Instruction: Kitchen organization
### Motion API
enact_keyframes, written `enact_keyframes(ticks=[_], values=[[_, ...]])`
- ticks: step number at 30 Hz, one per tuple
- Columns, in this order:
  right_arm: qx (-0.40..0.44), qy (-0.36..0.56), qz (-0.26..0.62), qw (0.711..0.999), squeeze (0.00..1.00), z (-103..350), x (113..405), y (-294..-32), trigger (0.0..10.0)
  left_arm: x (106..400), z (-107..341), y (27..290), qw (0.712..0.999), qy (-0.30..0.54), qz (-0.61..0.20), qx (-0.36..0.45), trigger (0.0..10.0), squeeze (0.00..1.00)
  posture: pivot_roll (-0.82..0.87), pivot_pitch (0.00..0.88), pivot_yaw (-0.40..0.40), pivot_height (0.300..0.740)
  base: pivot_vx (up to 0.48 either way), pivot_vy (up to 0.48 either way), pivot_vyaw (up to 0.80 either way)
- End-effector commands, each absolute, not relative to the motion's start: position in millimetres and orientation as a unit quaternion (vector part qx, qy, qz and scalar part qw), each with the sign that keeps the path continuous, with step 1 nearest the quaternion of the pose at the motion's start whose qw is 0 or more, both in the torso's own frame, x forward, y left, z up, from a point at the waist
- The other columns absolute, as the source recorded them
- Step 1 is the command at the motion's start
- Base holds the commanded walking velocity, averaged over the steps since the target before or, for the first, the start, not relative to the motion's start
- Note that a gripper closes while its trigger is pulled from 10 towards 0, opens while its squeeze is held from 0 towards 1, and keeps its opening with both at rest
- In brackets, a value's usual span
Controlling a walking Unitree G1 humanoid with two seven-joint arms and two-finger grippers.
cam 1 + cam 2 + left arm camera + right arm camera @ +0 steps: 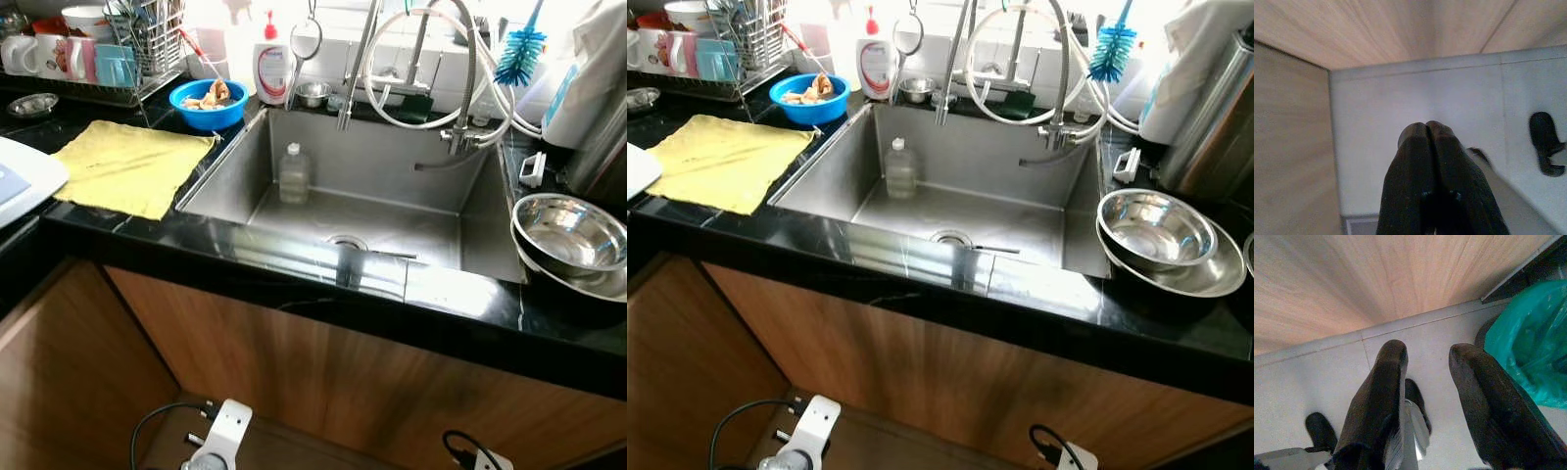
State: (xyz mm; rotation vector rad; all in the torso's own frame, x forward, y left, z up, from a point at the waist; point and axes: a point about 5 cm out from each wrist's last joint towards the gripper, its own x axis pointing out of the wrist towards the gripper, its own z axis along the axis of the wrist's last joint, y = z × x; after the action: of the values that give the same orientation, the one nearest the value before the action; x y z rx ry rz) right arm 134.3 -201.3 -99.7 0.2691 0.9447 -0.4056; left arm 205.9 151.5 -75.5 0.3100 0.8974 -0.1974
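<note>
Black kitchen surface (118, 230) surrounds a steel sink (392, 186) holding a bottle (293, 173); left gripper (1426, 128) fingers closed, right gripper (1425, 355) fingers open, both moving.

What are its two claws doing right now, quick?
Left gripper: closed, holding nothing, hanging low near the floor.
Right gripper: open, empty, also hanging over the floor.

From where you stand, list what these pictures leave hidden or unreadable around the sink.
- Soap bottle label: head views, washed out by window glare.
- Blue bowl contents: too small to identify.
- Dish rack and mugs: cut off by the top-left edge.
- Steel bowls: cut by the right edge in the left eye view.
- Clear bottle in the sink: fill level unclear.
</note>
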Motion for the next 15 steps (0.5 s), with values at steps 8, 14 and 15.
enact_keyframes(ticks=[8, 14, 15], values=[[0.133, 0.450, -0.191, 0.862, 0.00, -100.3, 137.0, -190.9, 10.0, 207.8, -74.1, 156.1, 0.886, 0.427, -0.096, 0.155, 10.0, 0.00, 0.00, 0.055, -0.032, 0.740, 0.000, 0.099, -0.16], [0.136, 0.440, -0.190, 0.867, 0.00, -98.7, 142.2, -185.7, 10.0, 208.0, -73.8, 155.8, 0.888, 0.424, -0.094, 0.150, 10.0, 0.00, 0.00, 0.046, -0.030, 0.740, 0.000, 0.000, 0.00], [0.136, 0.440, -0.191, 0.867, 0.00, -98.8, 141.7, -186.2, 10.0, 208.0, -73.8, 155.9, 0.888, 0.424, -0.094, 0.152, 10.0, 0.00, 0.00, 0.044, -0.030, 0.740, 0.000, 0.000, 0.00]])
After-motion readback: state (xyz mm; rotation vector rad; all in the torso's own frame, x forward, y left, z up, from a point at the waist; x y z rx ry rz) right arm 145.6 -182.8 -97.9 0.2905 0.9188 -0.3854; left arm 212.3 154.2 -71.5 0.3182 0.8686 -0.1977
